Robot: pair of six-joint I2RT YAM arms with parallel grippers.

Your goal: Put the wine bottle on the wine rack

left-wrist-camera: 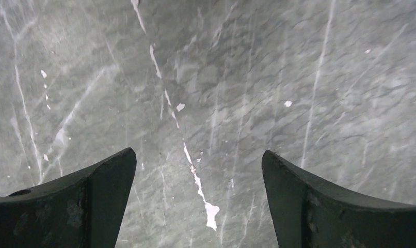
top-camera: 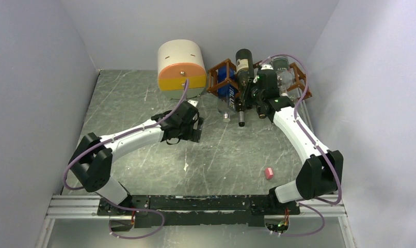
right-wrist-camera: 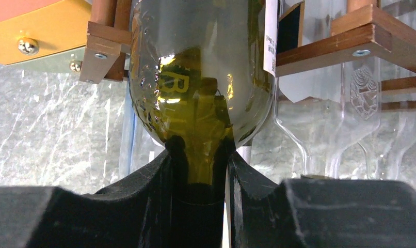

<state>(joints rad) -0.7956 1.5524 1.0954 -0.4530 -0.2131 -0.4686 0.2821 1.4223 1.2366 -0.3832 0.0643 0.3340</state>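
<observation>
**Item under inspection.** The dark olive-green glass wine bottle is lying in the reddish-brown wooden lattice wine rack at the far right. Its body is sitting between the bars and its neck is pointing toward the near side, overhanging the grey marbled surface. A clear glass bottle with a blue label is lying just to its left, and a plain clear glass bottle just to its right. It cannot be told whether the green body is bearing fully on the bars.

**Grip.** The right claw is clenching the bottle's neck just below the shoulder, one finger on either side.

**Judged stage.** Placement is nearing completion, with seating and release outstanding.

**Recommended handling.**
- Be easing the bottle in along its own axis until the bars are carrying the weight.
- Be keeping the neck level so the body is not prying against its neighbours.
- Be opening gradually, then backing straight toward the near side, clear of the neck tip.

**Risk.** Round glass on thin bars is likely rolling easily, so a sideways pull could be dislodging the adjacent bottles.

**Arm pose.**
- The right arm is arching from its near-right base toward the far side, with the wrist sitting high at the rack's front.
- The left arm is bending across left of centre.
- The left claw is hanging released and empty over bare surface, near the cream-and-orange rounded drawer cabinet.
- A small pink object is lying at the near right, well apart from both claws.
</observation>
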